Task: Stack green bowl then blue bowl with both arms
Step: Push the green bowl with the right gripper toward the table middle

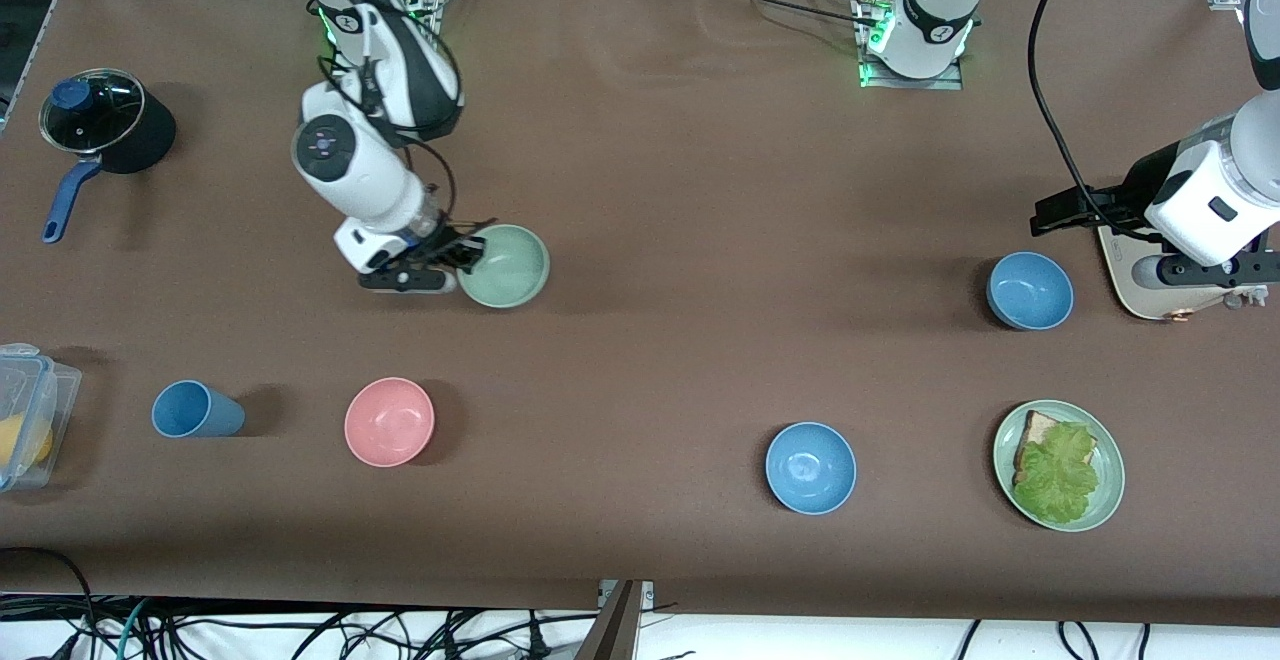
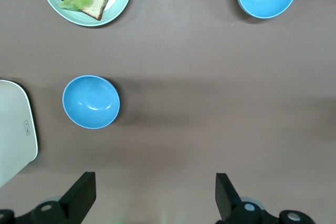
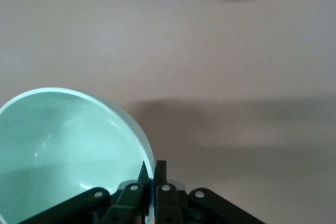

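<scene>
Green bowl (image 1: 508, 266) being gripped at upper centre-left of the frame.
Its rim is being pinched by the closed right gripper (image 1: 466, 253); the left gripper (image 2: 155, 195) is being held wide open, empty, at the right edge.

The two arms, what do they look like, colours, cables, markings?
Both arms are white and jointed, with black bands and loose black cables. The right arm has a round dark-centred joint cap. Green lights glow at both bases. The right gripper and left gripper are black.
</scene>
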Available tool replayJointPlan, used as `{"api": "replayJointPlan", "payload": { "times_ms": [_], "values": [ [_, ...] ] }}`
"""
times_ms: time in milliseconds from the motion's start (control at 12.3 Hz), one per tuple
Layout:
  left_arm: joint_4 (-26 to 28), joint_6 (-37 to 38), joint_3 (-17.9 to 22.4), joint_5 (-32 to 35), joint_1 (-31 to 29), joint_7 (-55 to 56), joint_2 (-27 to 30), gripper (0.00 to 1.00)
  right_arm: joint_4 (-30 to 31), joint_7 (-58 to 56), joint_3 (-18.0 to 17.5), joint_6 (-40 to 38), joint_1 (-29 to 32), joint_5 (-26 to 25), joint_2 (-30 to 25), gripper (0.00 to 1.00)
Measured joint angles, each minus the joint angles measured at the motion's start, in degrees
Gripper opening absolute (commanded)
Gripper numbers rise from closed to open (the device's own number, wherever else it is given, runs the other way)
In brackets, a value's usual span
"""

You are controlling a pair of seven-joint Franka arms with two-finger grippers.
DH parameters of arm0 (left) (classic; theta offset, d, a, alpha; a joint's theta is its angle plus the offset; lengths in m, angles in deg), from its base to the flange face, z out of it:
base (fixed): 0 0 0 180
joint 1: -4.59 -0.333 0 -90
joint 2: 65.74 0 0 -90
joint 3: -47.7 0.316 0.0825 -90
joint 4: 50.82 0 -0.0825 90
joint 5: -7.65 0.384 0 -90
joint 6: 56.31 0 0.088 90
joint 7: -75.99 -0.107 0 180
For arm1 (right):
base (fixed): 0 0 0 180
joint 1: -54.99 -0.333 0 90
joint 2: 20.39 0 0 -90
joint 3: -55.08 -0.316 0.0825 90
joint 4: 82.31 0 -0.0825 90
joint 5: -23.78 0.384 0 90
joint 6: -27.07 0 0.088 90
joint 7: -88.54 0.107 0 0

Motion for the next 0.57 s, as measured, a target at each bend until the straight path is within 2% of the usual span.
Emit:
{"api": "replayJointPlan", "payload": {
  "times_ms": [243,405,486,568],
  "values": [
    [0.0,0.0,0.0,0.0,0.0,0.0,0.0,1.00,-11.4,15.1,-0.1,-0.1,-9.6,-0.2,10.0,0.00],
    [0.0,0.0,0.0,0.0,0.0,0.0,0.0,1.00,-16.0,21.3,0.3,0.2,-14.0,-2.0,15.4,0.00],
    [0.0,0.0,0.0,0.0,0.0,0.0,0.0,1.00,-16.9,22.4,0.5,0.9,-14.5,-2.6,16.9,0.60],
    [0.0,0.0,0.0,0.0,0.0,0.0,0.0,1.00,-17.2,22.5,0.7,1.4,-14.5,-2.8,17.9,0.99]
  ]
}}
